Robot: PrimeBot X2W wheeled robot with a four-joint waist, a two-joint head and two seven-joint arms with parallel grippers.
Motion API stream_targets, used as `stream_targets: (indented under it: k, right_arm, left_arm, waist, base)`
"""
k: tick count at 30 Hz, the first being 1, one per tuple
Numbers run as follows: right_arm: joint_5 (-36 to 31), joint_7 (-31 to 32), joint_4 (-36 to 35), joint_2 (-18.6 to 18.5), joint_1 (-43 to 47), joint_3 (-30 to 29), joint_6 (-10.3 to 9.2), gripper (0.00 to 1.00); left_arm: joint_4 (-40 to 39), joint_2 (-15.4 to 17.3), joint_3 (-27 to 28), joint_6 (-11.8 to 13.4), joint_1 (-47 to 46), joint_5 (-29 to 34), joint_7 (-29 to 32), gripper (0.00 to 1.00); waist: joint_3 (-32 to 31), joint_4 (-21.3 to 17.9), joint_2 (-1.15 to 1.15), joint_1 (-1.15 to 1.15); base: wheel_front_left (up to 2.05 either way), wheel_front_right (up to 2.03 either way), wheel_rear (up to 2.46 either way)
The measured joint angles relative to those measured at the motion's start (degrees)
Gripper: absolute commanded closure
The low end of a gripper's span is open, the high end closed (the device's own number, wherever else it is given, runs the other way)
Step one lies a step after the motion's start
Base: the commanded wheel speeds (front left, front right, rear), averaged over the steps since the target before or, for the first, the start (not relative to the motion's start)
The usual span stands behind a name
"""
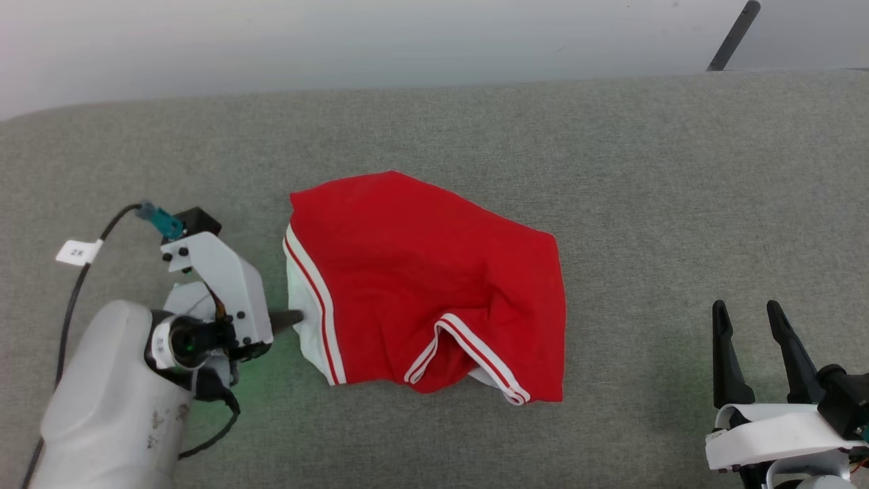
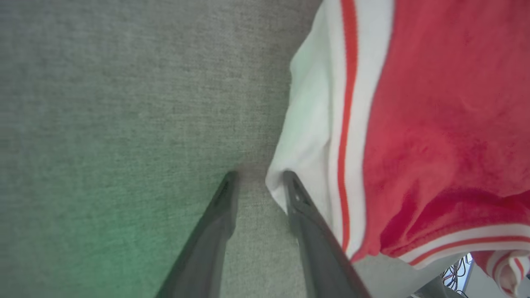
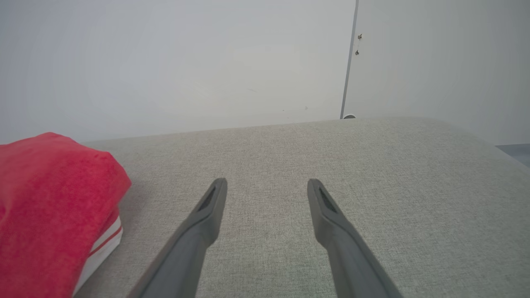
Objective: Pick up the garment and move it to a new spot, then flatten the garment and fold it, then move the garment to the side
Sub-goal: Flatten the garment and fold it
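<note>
Head view: a large red garment with white-and-red striped trim is lying loosely folded and rumpled in the middle of a grey fabric-covered counter.

The left jaws are reaching in from the lower left and pointing at the garment's white left edge. In the left wrist view they are standing apart, released and clamping nothing. One dark finger is lying against the white cloth of the garment, and the other finger is hanging over bare counter. A corner of the white edge is sitting just inside the gap between them. The right jaws are waiting at the lower right, well apart from the garment. Their two long dark fingers are spread wide and released, holding nothing, over bare counter in the right wrist view.
</note>
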Motion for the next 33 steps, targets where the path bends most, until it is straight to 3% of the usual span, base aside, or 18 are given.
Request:
stream_targets:
  k: [12,18,19,20,23,29,33]
  right_arm:
    - [-0.02,0.0,-0.09,0.05,0.01,-0.23,0.0,0.0]
    - [-0.02,0.0,-0.1,0.13,0.03,-0.33,0.0,0.0]
    - [-0.02,0.0,-0.09,0.13,0.03,-0.33,0.0,0.0]
    - [-0.01,0.0,-0.09,0.14,0.03,-0.33,0.0,0.0]
    - [0.09,0.0,-0.09,0.16,0.03,-0.31,0.0,0.0]
    - [0.33,0.0,-0.14,0.2,0.03,-0.24,0.0,0.0]
    - [0.53,0.0,-0.19,0.21,0.01,-0.11,0.0,0.0]
  left_arm:
    - [-0.41,0.23,-1.03,-1.41,-2.96,-0.33,1.57,1.0]
    - [-3.33,-0.33,-2.0,-0.52,-3.24,-0.18,2.96,1.0]
    - [-3.81,-0.24,-2.23,-0.32,-3.25,0.31,2.55,0.78]
    - [-4.19,-0.09,-2.34,0.01,-3.26,0.75,2.21,0.64]
    - [-4.58,0.12,-2.36,0.09,-3.23,0.9,1.82,0.31]
    - [-4.5,0.08,-3.2,1.13,-1.9,0.88,3.54,0.02]
    - [-3.94,0.45,-3.92,1.68,-1.36,1.3,4.41,0.0]
  waist:
    - [-0.76,0.88,0.0,0.0]
    - [-1.19,1.14,0.0,0.0]
    - [-1.23,1.13,0.0,0.0]
    - [-1.27,1.1,0.0,0.0]
    - [-1.34,0.97,0.0,0.0]
    - [-0.91,0.72,0.0,0.0]
    - [-0.35,0.46,0.0,0.0]
  base:
    - [0.0,0.0,0.0]
    - [0.0,0.0,0.0]
    - [0.0,0.0,0.0]
    - [0.0,0.0,0.0]
    - [0.0,0.0,0.0]
    - [0.0,0.0,0.0]
    - [0.0,0.0,0.0]
